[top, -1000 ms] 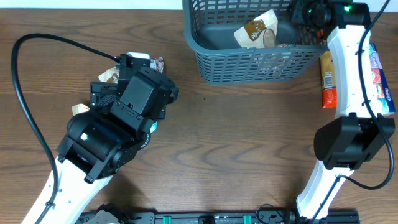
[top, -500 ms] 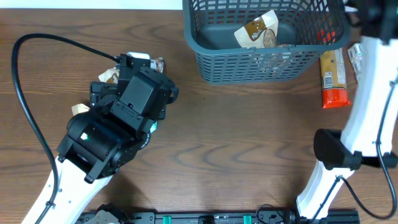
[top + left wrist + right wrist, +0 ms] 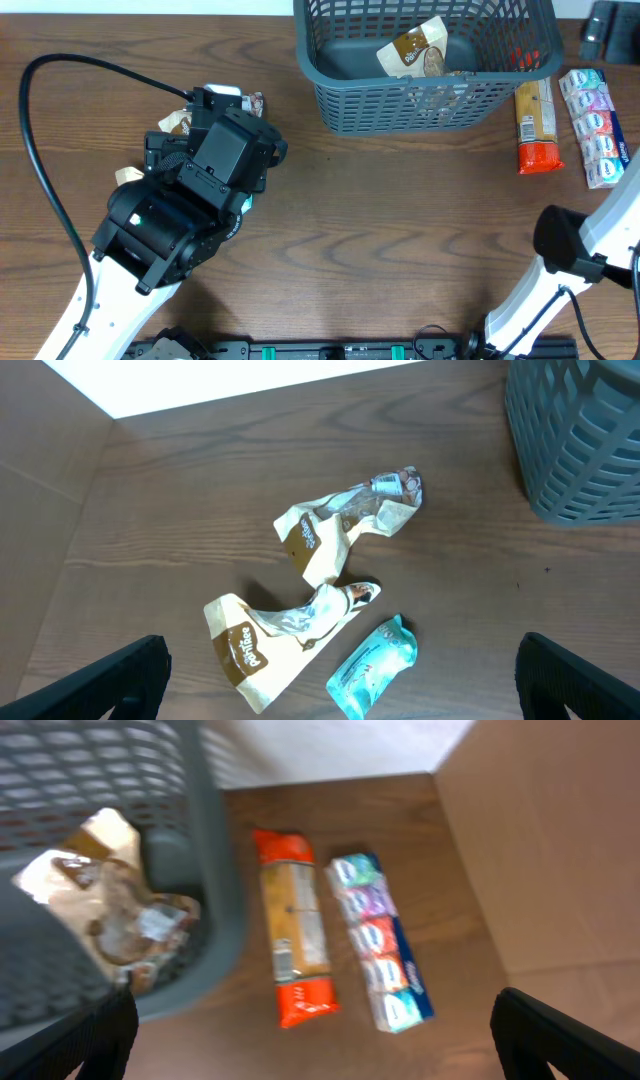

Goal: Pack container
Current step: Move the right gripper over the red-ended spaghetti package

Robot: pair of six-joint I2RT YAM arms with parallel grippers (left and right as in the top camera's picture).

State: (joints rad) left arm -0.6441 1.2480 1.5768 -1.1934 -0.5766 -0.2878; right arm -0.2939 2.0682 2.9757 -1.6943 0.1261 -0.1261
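The container (image 3: 420, 105), a dark grey-blue slotted basket, stands at the table's far edge. It also shows in the left wrist view (image 3: 590, 450) and the right wrist view (image 3: 215, 870). Inside lie a brown-and-cream snack packet (image 3: 412, 47) and a clear wrapper (image 3: 440, 92). My left gripper (image 3: 345, 682) hangs open above two brown-and-cream packets (image 3: 350, 525) (image 3: 265, 655) and a teal packet (image 3: 372, 665), holding nothing. My right gripper (image 3: 315, 1045) is open and empty, high over an orange-red biscuit packet (image 3: 293, 955) and a tissue multipack (image 3: 380, 955).
The biscuit packet (image 3: 535, 125) and tissue multipack (image 3: 595, 125) lie right of the basket, close to the table's right edge. The left arm (image 3: 200, 190) covers the left pile from above. A black cable (image 3: 40, 170) loops at the far left.
My right gripper has opened and drawn away from the basket's right end toward the far right corner. The biscuit packet's red end now shows through the basket's side. The left arm has not moved.
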